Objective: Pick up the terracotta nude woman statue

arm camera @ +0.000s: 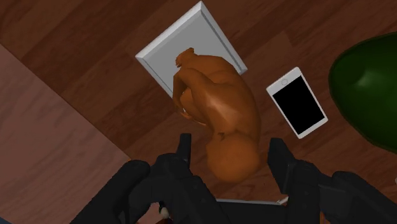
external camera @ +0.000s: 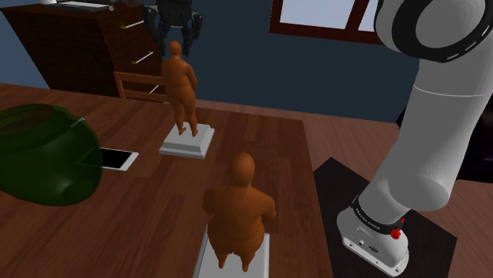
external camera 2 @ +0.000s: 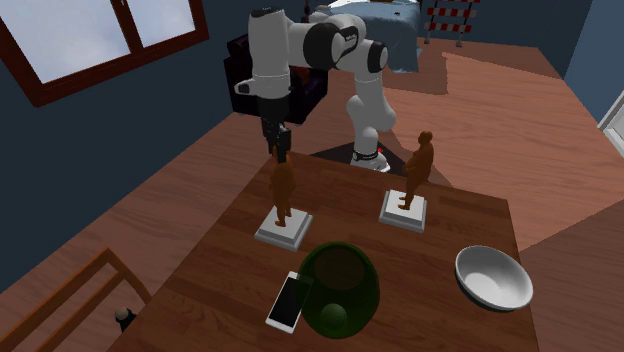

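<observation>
Hovering over the table [external camera: 126,229], the gripper [external camera: 178,35] hangs just above the terracotta statue [external camera: 182,87]. Fingers [arm camera: 278,156] spread open, one on each side of the figure's head; no contact visible, nothing held. Statue stands upright on a white square base [external camera: 188,142] near the table's far edge in the shoulder view. White phone [arm camera: 296,102] lies just beside the base, dark green vessel [external camera: 39,154] next to it. Second matching statue [external camera: 239,209] stands nearer the stand, well apart. White bowl [external camera 2: 493,277] beyond the vessel.
</observation>
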`<state>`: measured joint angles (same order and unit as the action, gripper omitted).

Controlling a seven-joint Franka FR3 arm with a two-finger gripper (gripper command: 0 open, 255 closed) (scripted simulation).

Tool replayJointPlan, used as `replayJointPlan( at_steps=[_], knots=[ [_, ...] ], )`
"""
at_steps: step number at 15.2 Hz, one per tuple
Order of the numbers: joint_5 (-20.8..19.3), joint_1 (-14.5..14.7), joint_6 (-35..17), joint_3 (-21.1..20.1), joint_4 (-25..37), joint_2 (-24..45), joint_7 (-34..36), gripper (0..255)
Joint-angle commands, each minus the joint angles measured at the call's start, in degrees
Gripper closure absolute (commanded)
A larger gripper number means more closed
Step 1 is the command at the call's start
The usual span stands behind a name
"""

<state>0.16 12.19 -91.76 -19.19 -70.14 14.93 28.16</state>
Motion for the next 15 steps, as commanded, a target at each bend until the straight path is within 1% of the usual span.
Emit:
replayJointPlan(
  at_steps=[1,9,15],
  knots=[
    [0.0,0.0,-0.2,0.0,-0.3,-0.1,0.0,255],
    [0.1,0.0,-0.2,0.0,-0.3,-0.2,0.0,255],
    [-1.1,1.1,6.1,-0.2,9.1,3.0,0.8,255]
  ],
)
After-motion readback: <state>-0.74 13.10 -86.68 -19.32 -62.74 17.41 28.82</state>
